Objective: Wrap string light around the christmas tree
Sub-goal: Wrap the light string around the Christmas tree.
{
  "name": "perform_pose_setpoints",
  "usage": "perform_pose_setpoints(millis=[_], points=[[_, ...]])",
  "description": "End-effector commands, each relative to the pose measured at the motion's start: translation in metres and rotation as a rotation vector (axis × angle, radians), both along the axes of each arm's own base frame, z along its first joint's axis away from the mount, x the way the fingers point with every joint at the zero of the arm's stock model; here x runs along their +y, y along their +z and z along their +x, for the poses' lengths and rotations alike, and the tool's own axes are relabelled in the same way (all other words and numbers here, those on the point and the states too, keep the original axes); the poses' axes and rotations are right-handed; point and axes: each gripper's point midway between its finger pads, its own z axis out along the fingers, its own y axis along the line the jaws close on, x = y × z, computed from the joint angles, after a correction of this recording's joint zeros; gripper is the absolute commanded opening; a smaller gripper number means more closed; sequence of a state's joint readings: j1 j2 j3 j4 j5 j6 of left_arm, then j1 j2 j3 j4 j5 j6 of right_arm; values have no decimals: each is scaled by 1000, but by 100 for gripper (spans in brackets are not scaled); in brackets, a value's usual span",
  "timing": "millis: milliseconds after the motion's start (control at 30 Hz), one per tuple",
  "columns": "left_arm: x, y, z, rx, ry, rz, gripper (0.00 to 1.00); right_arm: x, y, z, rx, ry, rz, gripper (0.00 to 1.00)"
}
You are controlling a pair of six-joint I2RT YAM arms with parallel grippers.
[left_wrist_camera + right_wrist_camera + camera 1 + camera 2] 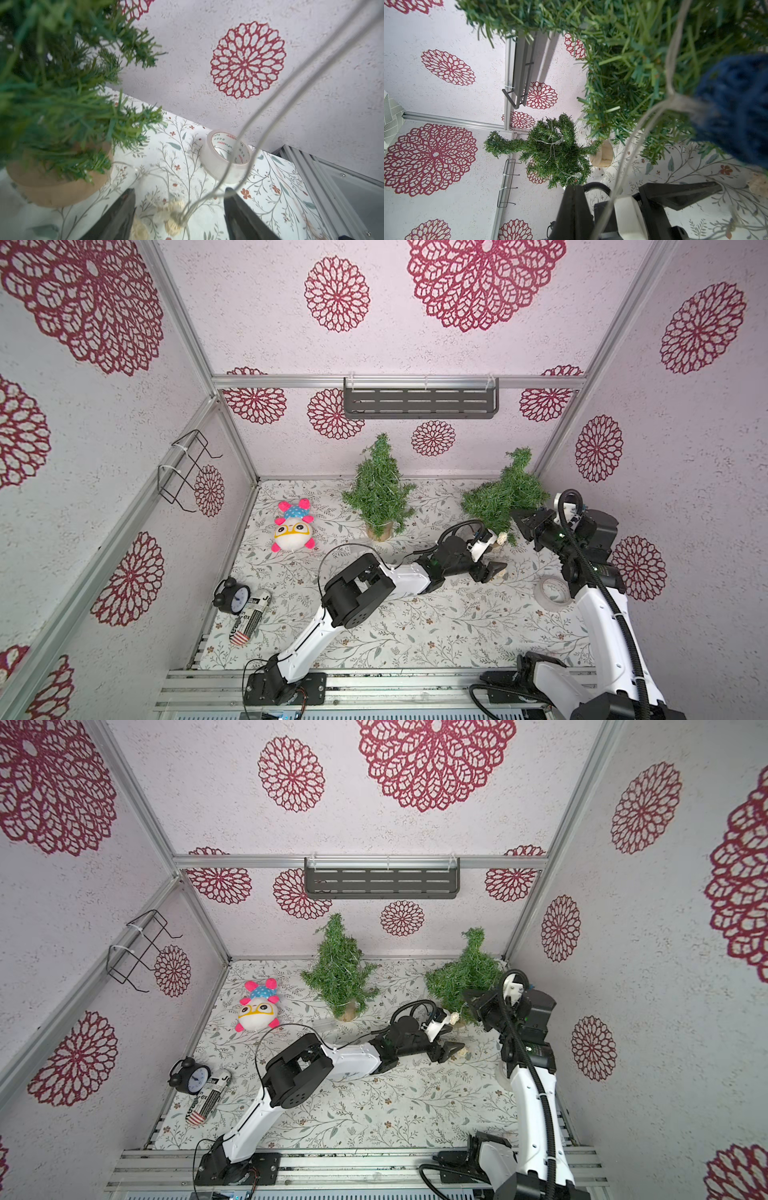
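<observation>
The left claw (179,190) is low over the table (415,626), just beside the wooden base (56,185) of the christmas tree (505,493) on the right side. Its jaws stand wide apart. Between them lie the pale woven balls (175,218) of the string light (673,99), and nothing is pinched there. From these balls a double strand of thin wire climbs toward the branches, so this end rests on the table while the upper part is carried higher.

The right claw (519,516) is closed and sits against the foliage of the same tree, higher than the left one. I judge that it is placed there to keep the strand up in the branches, so that the wire does not slide down while the low end lies free. However, its fingertips are clear of the needles, and I cannot say for sure that it pinches the wire. In the right wrist view a dark blue ball (737,108) hangs very near the lens, at a knot of the wire.

The second tree (378,489), at the back, already carries a wire in its branches. A roll of clear tape (224,158) lies near the left claw, and the strand may catch on it.

The wrap seems only begun. The next move calls for gripping the low end and leading it around the base.
</observation>
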State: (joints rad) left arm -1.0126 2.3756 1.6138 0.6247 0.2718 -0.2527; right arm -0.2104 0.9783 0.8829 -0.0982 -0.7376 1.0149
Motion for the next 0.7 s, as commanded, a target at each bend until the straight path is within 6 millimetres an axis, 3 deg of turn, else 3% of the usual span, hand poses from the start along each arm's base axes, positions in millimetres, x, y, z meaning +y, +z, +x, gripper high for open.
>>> perform_pose_setpoints(millis=[0, 67, 133, 233, 333, 500, 567, 667], points=[[-2, 7, 4, -32, 18, -25, 64, 7, 25, -4, -68, 37, 5, 0], [-1, 9, 4, -31, 12, -35, 51, 8, 26, -5, -72, 42, 5, 0], [1, 12, 2, -24, -3, -47, 26, 8, 28, -5, -78, 45, 3, 0], [9, 24, -10, -17, -36, -60, 0, 6, 27, -4, -80, 40, -8, 0], [26, 58, -23, -19, -42, -80, 0, -1, 25, 0, -79, 12, -29, 0], [58, 133, -65, -30, -143, -74, 0, -13, 2, 11, -35, -44, -73, 0], [68, 134, -75, 11, -170, 7, 0, -16, -8, 15, -12, -54, -80, 2], [92, 111, -82, 118, -185, 181, 0, -25, -25, 16, 21, -93, -137, 7]])
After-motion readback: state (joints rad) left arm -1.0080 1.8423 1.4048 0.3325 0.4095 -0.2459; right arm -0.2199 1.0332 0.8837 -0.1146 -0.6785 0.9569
